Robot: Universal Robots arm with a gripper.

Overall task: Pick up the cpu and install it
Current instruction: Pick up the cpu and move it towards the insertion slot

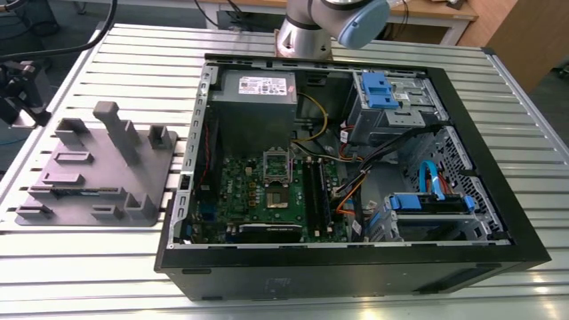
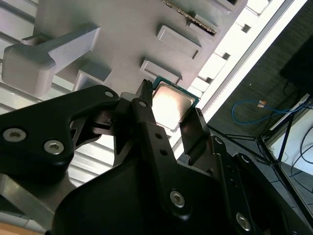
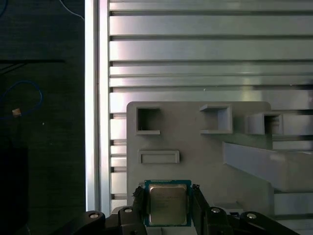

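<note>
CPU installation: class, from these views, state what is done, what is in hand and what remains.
Done: the black tool sits around the small square silvery-lidded cpu, up off the grey plastic fixture tray. In hand: the grasp; a lift is evident. Left: carrying the chip to the dark open socket on the green motherboard.

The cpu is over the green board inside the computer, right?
No, not there. The cpu is over the gray tray on the slatted table. The first wrist view shows it.
</note>
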